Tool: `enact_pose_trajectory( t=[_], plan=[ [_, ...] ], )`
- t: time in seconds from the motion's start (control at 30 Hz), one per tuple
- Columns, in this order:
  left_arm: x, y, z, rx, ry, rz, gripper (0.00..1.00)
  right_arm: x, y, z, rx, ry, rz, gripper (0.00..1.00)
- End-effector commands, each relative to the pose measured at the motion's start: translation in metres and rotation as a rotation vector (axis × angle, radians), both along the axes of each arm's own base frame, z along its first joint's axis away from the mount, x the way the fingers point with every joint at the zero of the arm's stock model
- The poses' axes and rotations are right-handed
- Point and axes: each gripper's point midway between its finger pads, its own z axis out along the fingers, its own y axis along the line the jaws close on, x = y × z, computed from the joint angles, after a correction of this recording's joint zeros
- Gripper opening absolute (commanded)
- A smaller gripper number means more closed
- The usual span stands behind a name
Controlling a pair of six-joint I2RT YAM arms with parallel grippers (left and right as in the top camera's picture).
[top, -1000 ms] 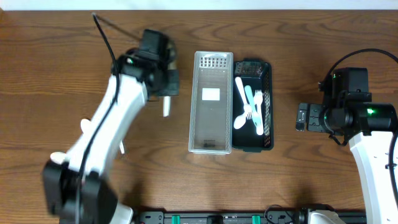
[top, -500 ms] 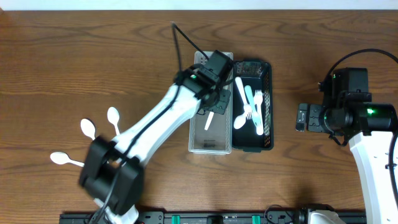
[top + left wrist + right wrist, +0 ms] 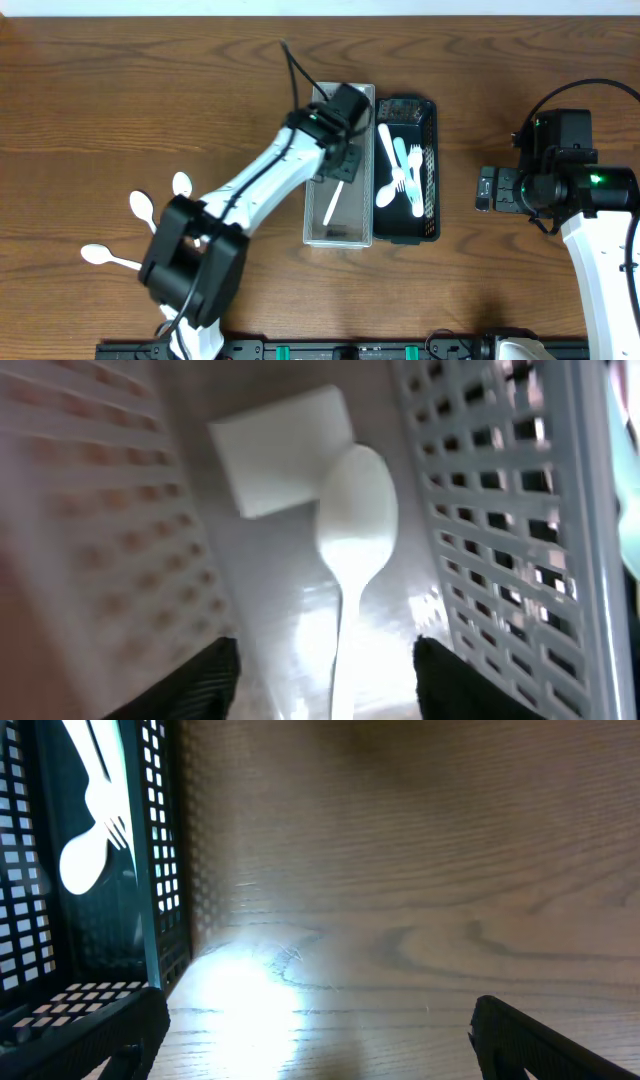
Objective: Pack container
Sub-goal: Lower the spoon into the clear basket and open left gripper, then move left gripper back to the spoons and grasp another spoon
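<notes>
The left arm reaches across the tabletop (image 3: 120, 90) and its left hand (image 3: 326, 660) hangs over the clear container (image 3: 316, 225), which stands at the middle. The hand is open: in the left wrist view its 2 dark fingers (image 3: 215, 680) stand apart, one on each side of a white spoon (image 3: 356, 500), and neither touches it. The spoon lies loose on the container floor, bowl away from the hand, handle running back between the fingers. The bowl partly covers a corner of a white label (image 3: 270, 455) stuck on the floor. From overhead the spoon lies slightly slanted in the middle part of the container, clear of both long walls.

A black basket (image 3: 432, 170) stands just beside the container, touching its right wall or nearly so. In it lies a loose heap of cutlery (image 3: 400, 185), white and pale blue, forks and spoons among them.

3 more white spoons (image 3: 142, 207) lie on the bare wood well to the left, near the base of the left arm.

The right hand (image 3: 486, 190) hovers to the right of the basket, apart from it. Its fingers (image 3: 90, 1030) are spread wide and hold nothing; beneath them is bare wood, with the basket's wall at the left edge of the right wrist view.
</notes>
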Motion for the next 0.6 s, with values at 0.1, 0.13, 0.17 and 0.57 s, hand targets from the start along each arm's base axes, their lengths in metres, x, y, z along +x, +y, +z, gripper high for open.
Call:
enact_pose_trajectory(
  t=[0.1,0.13,0.17,0.57],
  plan=[
    [0.014,0.067,0.104,-0.026,-0.215,0.118,0.66,-0.001,-0.001,0.001,0.012,-0.004,-0.02,0.99],
    [0.013,0.085,0.115,-0.002,-0.239,0.158,0.71,-0.001,-0.001,0.001,0.012,-0.004,-0.02,0.99],
    [0.01,0.112,0.129,0.036,-0.266,0.215,0.77,-0.001,-0.001,0.001,0.012,-0.004,-0.02,0.99],
    [-0.03,0.282,0.112,0.076,-0.097,0.684,0.85,-0.002,0.0,0.0,0.017,0.001,-0.019,0.99]
  ],
)
